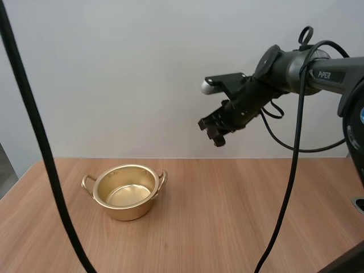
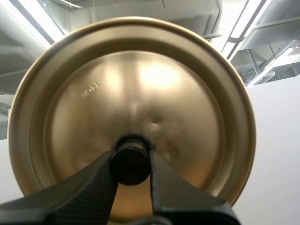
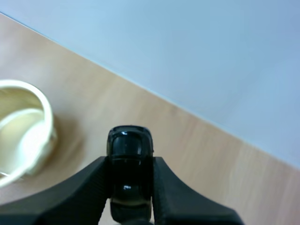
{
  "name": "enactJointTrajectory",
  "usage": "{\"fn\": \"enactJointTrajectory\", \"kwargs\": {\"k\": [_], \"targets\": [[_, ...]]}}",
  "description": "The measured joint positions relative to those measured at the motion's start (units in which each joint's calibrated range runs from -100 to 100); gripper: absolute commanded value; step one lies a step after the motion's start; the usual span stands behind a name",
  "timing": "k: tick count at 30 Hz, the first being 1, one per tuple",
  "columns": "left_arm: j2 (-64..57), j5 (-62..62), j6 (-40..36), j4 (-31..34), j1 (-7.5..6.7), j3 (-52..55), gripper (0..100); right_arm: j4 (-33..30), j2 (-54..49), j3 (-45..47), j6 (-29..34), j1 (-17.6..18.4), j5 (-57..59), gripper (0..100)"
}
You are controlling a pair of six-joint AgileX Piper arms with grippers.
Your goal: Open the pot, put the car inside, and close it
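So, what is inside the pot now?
Nothing: the pot shows its bare gold bottom. Its near wall hides the inner side just behind it. The car is pinched in the right gripper, up above the table.

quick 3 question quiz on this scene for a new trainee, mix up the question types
1. True or false: the round gold metal pot on the wooden table has its lid on.
2. What does the left gripper pinch? A) the black knob of the gold lid B) a wooden tray C) nothing
3. Fill in: the right gripper holds a small glossy black toy ____ between its fingers, above the table near the pot.
Key: 1 false, the pot stands open and empty. 2 A. 3 car.
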Motion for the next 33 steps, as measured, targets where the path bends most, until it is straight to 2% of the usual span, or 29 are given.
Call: {"fn": "enactJointTrajectory", "kwargs": {"k": [5, 11, 17, 24, 27, 33], "targets": [[0.0, -3.46, 2.01, 0.0, 0.0, -0.15, 0, -0.69, -0.4, -3.44, 0.0, 5.49, -1.05, 0], [-0.26, -2.07, 2.09, 0.0, 0.0, -1.64, 0, -6.01, 3.41, -3.44, 0.0, 12.16, -5.91, 0], [-0.27, -0.22, 1.04, -1.32, 0.0, -2.22, 0, -6.31, 9.59, -3.44, 0.0, 18.65, -12.62, 0], [-0.27, 0.35, 1.04, -2.03, 0.0, -2.22, 0, -5.16, 12.99, -3.44, 0.0, 19.7, -16.43, 0], [-0.27, 3.93, 1.15, -2.2, 0.0, -2.22, 0, -8.27, 19.8, -3.44, -0.52, 21.97, -17.48, 0], [-0.27, 3.93, 1.31, -2.2, 0.0, -2.22, 0, -10.45, 24.64, -3.72, -0.52, 24.01, -22.54, 0]]}}
